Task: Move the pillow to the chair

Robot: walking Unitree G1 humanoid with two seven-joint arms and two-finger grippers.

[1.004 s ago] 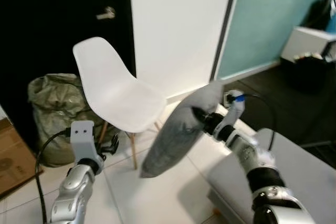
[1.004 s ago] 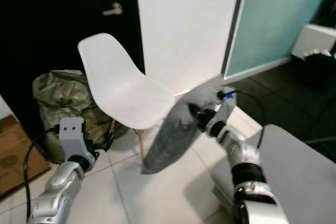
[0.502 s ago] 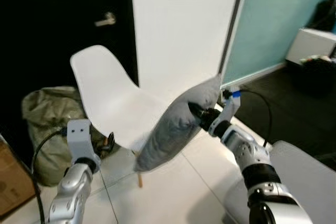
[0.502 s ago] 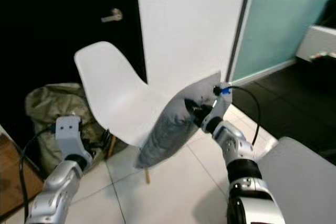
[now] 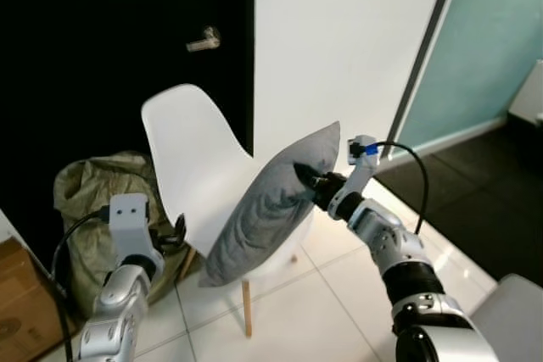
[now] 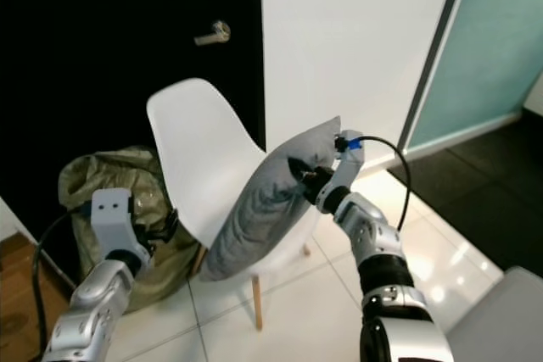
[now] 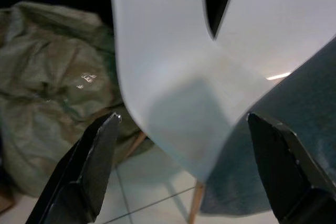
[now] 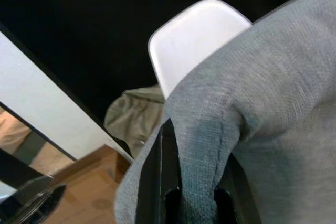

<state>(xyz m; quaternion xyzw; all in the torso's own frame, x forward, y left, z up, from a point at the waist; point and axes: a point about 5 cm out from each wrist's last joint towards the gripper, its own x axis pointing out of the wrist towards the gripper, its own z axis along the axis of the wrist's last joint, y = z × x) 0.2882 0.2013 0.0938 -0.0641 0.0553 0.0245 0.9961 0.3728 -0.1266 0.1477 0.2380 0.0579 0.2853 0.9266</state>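
Note:
A grey pillow (image 5: pixel 267 205) hangs from my right gripper (image 5: pixel 307 179), which is shut on its upper corner. It dangles in front of the seat of a white shell chair (image 5: pixel 187 150) with wooden legs, its lower end over the seat's front. The right wrist view looks past the pinched grey fabric (image 8: pixel 210 145) at the chair's back (image 8: pixel 194 35). My left gripper (image 7: pixel 184 166) is open, low at the left beside the chair, with the seat's upper side and the pillow between its black fingers (image 7: pixel 89 166).
An olive-green sack (image 5: pixel 85 201) slumps on the floor behind the chair against a black door (image 5: pixel 110 40) with a metal handle (image 5: pixel 204 39). A white wall panel (image 5: pixel 339 48) and a teal wall stand beyond. White tiled floor (image 5: pixel 322 303) lies below; a cardboard box (image 5: pixel 21 320) sits far left.
The camera has moved closer and turned. My right gripper has carried the pillow leftward, from beside the chair to over its seat. The left arm has kept its pose.

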